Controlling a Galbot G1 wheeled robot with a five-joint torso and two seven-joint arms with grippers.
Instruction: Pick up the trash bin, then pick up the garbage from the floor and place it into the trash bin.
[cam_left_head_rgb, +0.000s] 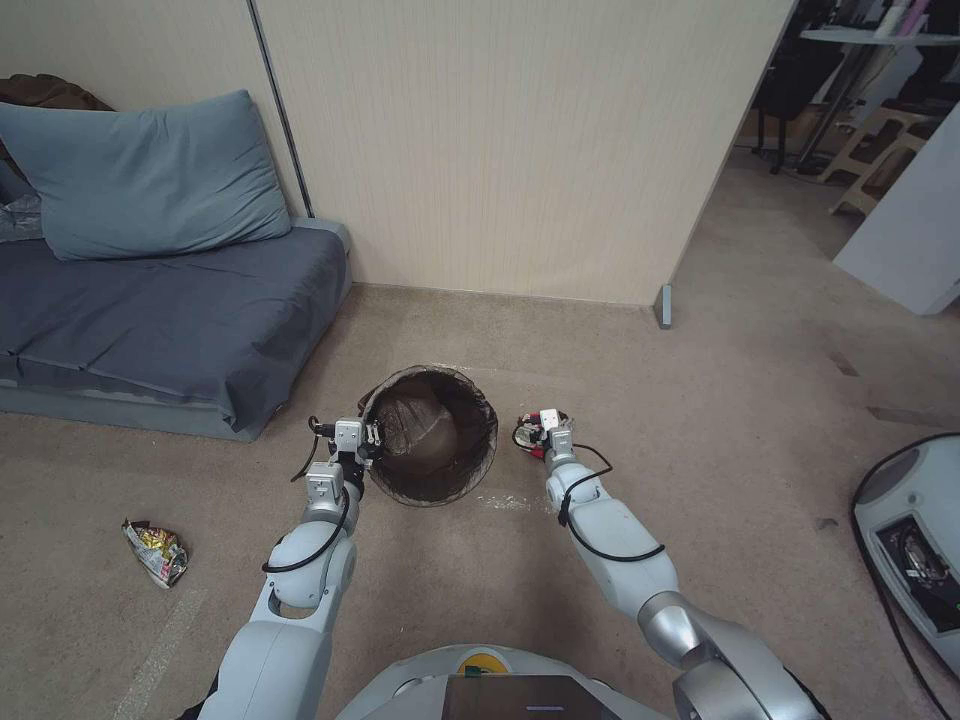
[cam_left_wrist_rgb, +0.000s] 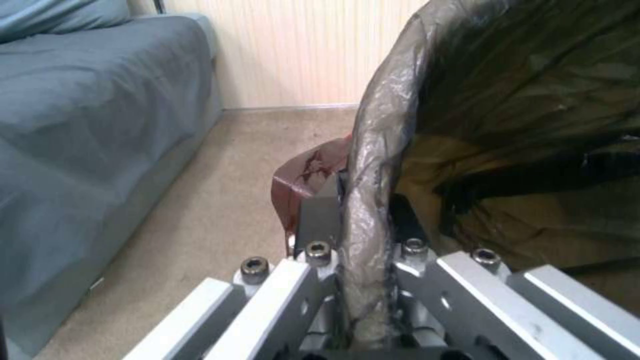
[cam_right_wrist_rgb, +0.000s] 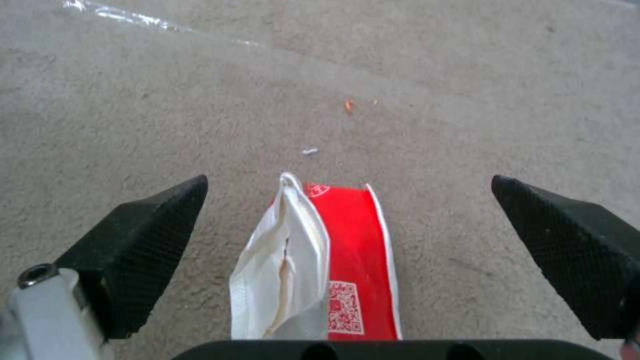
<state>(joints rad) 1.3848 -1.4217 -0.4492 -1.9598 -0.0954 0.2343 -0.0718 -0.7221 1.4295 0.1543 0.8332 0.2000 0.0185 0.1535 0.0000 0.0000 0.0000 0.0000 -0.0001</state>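
Trash bin (cam_left_head_rgb: 430, 450) held up off carpet floor (cam_left_head_rgb: 700, 420) between both arms, left pincer (cam_left_wrist_rgb: 363, 235) clamped on its bag-lined rim, right pincer (cam_right_wrist_rgb: 347, 250) spread wide, red-and-white carton (cam_right_wrist_rgb: 320, 270) lying between its fingers, yellow wrapper (cam_left_head_rgb: 155, 552) well apart beyond left pincer

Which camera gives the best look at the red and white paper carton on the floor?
The right wrist view: the red-and-white paper carton lies large between the open right gripper jaws. The head view shows it small; the left wrist view adds nothing.
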